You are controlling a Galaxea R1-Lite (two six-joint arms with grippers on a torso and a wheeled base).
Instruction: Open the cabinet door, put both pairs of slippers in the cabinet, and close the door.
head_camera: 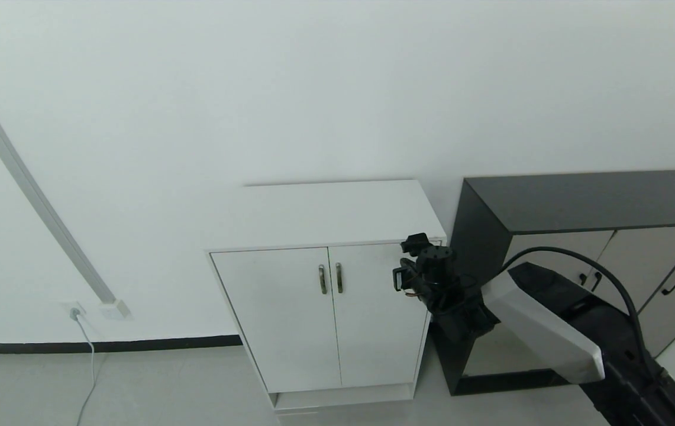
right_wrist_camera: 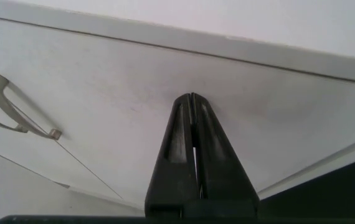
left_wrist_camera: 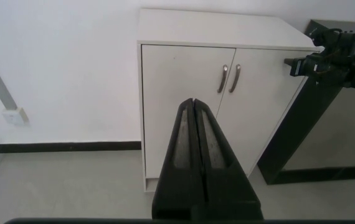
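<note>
The right tool, pinched closed, hung close before the shut right door of the cabinet. The door's upright handle lay to the tool's left. The left tool, likewise closed, was farther off.

You're looking at grey floor carrying the white cabinet, doors sitting shut. Dark cabinet is standing just beside it at 3 o'clock. Cable is trailing at 9 o'clock.

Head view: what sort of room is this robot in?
Likely a plain office or lab room: a white two-door cabinet and a dark cabinet stand against a bare white wall, with a wall socket near the floor.
</note>
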